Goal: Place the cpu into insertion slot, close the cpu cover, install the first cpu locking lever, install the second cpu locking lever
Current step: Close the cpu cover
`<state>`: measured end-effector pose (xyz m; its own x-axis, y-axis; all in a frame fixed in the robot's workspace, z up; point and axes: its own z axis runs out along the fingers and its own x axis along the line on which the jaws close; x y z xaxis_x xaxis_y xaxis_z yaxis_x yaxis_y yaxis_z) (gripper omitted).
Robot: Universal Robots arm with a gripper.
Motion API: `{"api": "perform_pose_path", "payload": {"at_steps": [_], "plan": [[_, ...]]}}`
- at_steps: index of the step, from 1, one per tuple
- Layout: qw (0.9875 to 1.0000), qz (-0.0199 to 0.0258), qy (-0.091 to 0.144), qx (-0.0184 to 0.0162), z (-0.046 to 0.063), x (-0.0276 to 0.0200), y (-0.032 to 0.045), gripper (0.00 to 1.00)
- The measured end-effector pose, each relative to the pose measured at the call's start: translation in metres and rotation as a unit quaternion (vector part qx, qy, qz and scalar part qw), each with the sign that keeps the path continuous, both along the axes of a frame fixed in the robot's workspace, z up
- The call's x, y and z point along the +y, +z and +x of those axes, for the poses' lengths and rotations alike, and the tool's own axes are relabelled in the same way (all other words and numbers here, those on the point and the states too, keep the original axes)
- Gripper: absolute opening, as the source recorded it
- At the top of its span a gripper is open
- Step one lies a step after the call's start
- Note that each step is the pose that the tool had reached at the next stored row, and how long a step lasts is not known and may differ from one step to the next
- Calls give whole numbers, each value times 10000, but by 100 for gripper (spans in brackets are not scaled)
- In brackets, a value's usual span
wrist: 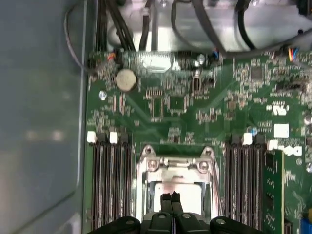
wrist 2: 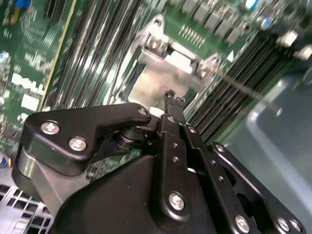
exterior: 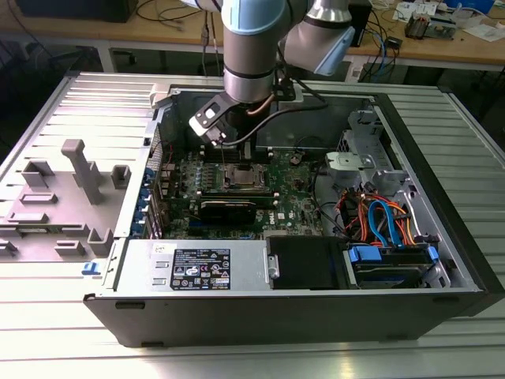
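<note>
chip (wrist: 187,191) is seen seated in the socket (wrist: 145,155), seemingly beneath the lowered cover (wrist: 176,165); the claw (wrist: 170,197) is pinched narrow on nothing, poised just over it, suiting the tight space.

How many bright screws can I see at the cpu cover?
2 screws, one near each corner of the cpu cover, along its edge nearest the coin battery. The hand may hide others.

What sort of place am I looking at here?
Probably a robotics or electronics lab: a robot arm reaches into an opened computer case on a metal table, with cable-strewn wooden workbenches behind.
</note>
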<state>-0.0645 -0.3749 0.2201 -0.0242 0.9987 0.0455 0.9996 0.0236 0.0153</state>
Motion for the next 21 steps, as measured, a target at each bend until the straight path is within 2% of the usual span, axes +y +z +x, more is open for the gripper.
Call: {"api": "perform_pose_path", "payload": {"at_steps": [3,5,11,14,17,21], "plan": [[10000,2,28,-1,-137,1,-42,11],[10000,1,45,-1,-191,1,-56,11],[10000,-4,61,3,-223,-1,-152,11],[10000,2,60,-1,-223,1,-146,11],[10000,1,60,0,-223,1,-85,11],[10000,0,60,0,-221,1,-92,11]]}}
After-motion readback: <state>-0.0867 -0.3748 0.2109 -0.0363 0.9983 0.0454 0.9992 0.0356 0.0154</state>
